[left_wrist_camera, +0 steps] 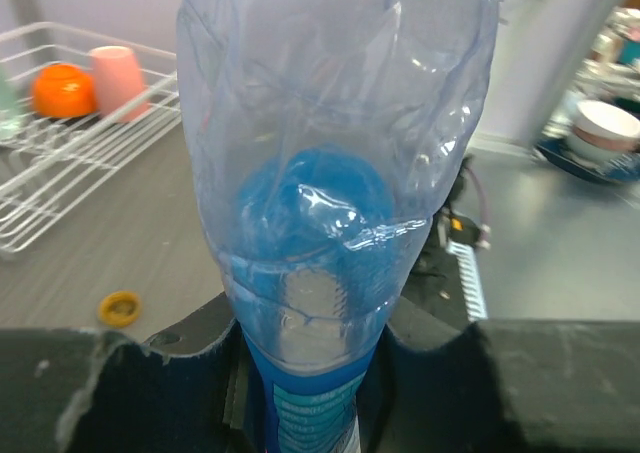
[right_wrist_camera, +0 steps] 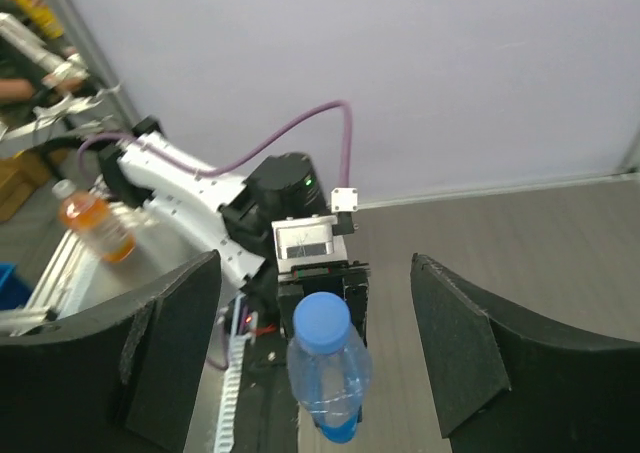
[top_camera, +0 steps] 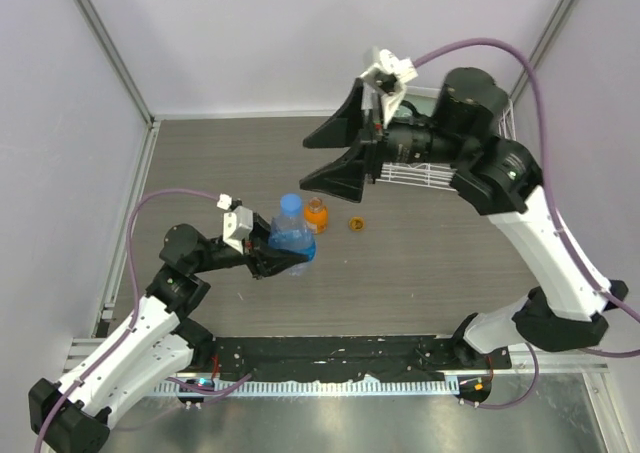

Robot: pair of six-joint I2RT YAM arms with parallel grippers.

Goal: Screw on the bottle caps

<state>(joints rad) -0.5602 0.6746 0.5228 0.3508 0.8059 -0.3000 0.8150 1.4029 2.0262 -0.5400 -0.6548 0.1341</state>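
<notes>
Robot lab — white panels [top_camera: 250, 33], aluminium frame [top_camera: 108, 48].

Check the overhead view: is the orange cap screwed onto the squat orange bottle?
No, the orange cap lies on the table, apart from the squat orange bottle.

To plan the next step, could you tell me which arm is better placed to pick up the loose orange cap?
Right: the right gripper is open and empty, raised near the orange cap; the left gripper is shut on the clear bottle.
</notes>
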